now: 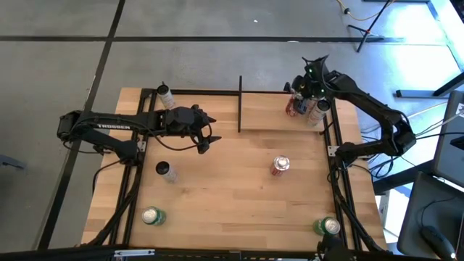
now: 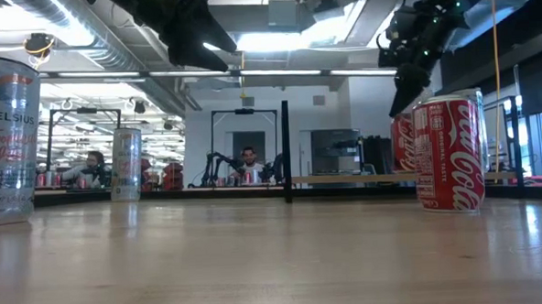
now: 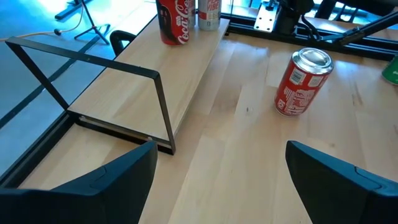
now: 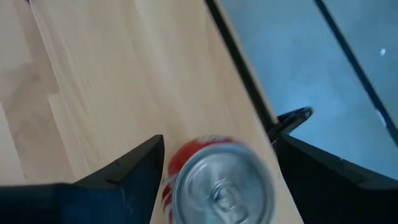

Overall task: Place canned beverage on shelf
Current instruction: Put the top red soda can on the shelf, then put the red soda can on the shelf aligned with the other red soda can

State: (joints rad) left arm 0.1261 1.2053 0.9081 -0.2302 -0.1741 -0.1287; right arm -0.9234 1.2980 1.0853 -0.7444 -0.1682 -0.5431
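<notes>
The big wooden table [image 1: 232,188] is sitting on a gray floor [image 1: 58,65]. Black rails [image 1: 130,196] are running along the table's two sides. A dark line [image 1: 217,39] is crossing the floor behind the table, and a black stand [image 1: 366,32] is spreading its legs there. In the room far behind the table, one person [image 2: 248,158] is sitting in the middle and another person [image 2: 93,164] is sitting off to the side. Bright lights [image 2: 275,40] are shining on the ceiling, beside a big silver pipe [image 2: 82,32].
</notes>
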